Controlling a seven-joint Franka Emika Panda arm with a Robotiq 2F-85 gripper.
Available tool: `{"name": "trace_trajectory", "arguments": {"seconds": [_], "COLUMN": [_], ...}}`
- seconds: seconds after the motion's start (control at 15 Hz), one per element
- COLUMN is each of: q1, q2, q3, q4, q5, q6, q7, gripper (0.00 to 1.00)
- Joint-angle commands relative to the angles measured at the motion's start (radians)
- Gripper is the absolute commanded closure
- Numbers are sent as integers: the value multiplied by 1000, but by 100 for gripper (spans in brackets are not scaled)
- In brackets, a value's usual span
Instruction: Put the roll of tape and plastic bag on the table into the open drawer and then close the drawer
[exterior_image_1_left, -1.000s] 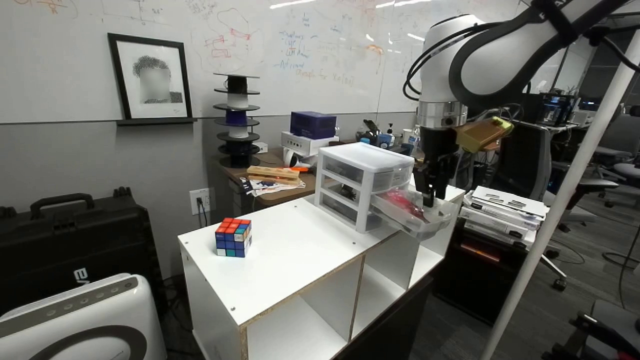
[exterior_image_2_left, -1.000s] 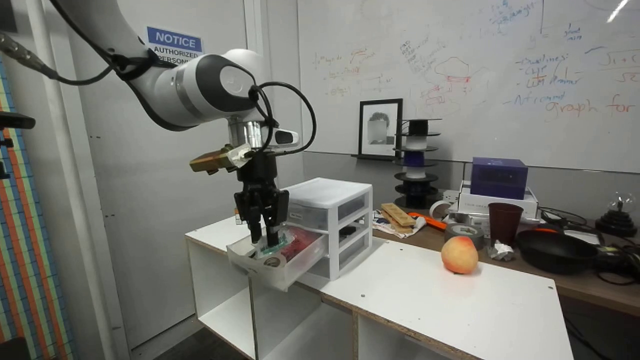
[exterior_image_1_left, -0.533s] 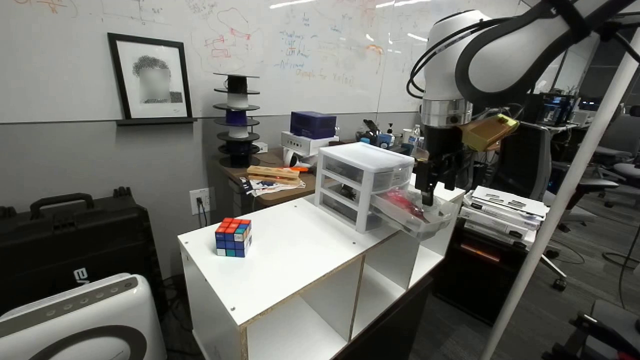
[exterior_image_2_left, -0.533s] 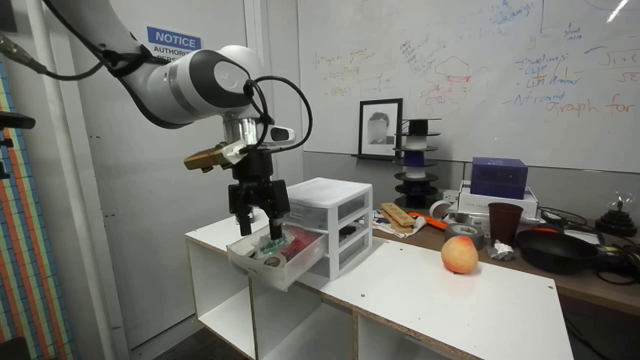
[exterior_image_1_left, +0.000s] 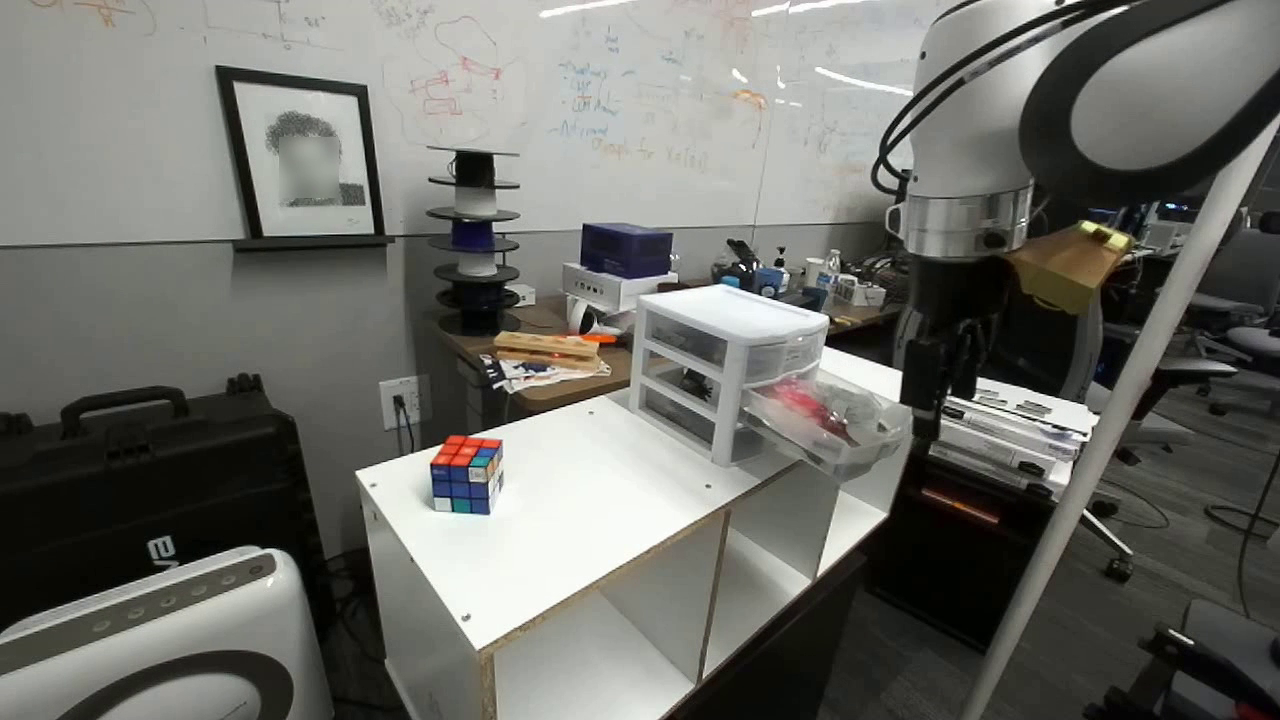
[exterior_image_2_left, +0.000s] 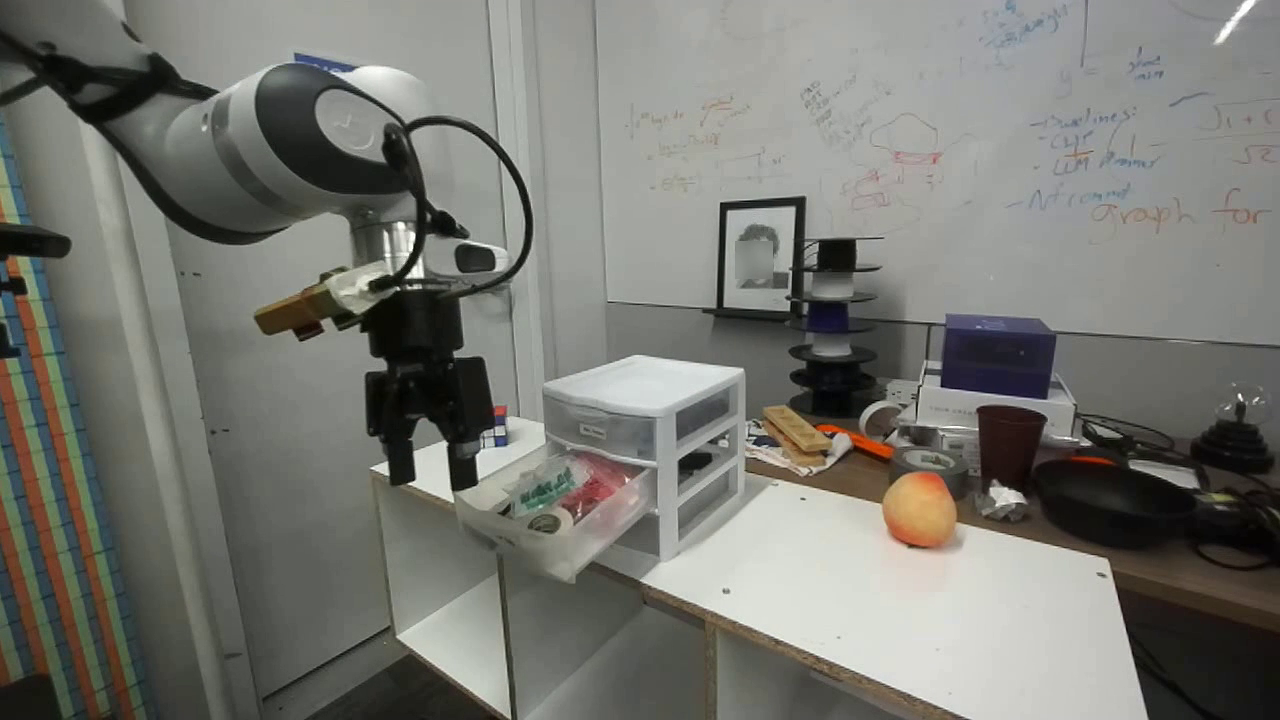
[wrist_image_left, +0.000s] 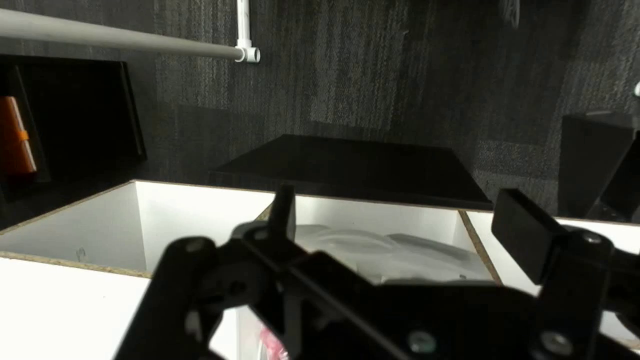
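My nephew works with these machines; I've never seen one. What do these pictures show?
This is a robot arm ending in a two-fingered gripper. Two pictures come from cameras standing outside it; the third, from a camera on its wrist, shows the gripper close up. On the white table sit a drawer unit, a puzzle cube and a fruit. One drawer is pulled out, with a roll of tape and a plastic bag inside. The gripper is open and holds nothing.
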Motion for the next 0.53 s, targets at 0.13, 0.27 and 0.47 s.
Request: {"name": "trace_trajectory", "arguments": {"seconds": [0.13,0.27,0.47], "q1": [-25,-41,-55], "q2": [-37,3,9], "q3": [-4,-16,-27], "q4": [-74,-60,-107], "q5": [-38,-59,-85], "q6": [14,41,119], "q7": [-18,-22,-7], "gripper": [0,0,35]}}
